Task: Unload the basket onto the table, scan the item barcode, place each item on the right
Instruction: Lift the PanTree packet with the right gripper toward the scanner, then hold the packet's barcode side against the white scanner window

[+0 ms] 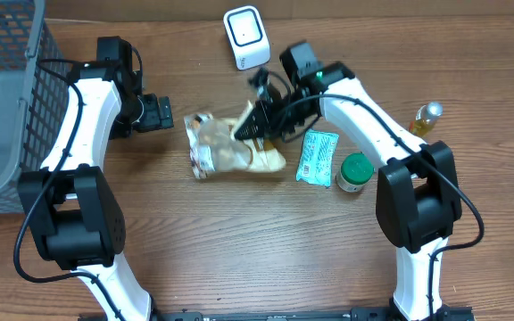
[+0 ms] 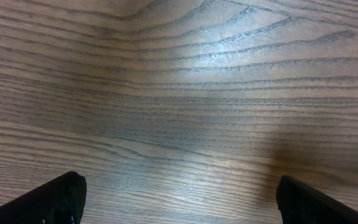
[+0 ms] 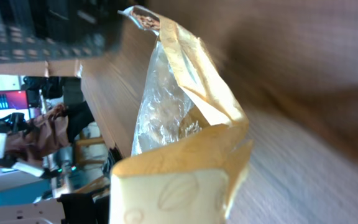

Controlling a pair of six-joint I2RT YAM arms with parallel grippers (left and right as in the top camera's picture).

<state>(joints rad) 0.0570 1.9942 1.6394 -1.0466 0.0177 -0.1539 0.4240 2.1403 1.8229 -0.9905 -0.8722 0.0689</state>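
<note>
A cream-and-clear snack bag (image 1: 226,147) hangs crumpled above the table's middle. My right gripper (image 1: 253,125) is shut on the bag's right end. In the right wrist view the bag (image 3: 185,137) fills the middle of the frame and hides the fingers. I cannot make out a barcode on it. A white scanner (image 1: 246,37) stands at the back, just beyond the right arm. My left gripper (image 1: 166,113) hovers left of the bag, apart from it. It is open over bare wood, with its black fingertips (image 2: 58,200) at the lower corners of its wrist view and nothing between them.
A teal packet (image 1: 318,157), a green-lidded jar (image 1: 355,171) and a small yellow bottle (image 1: 426,118) lie to the right of the bag. A grey wire basket (image 1: 3,98) stands at the left edge.
</note>
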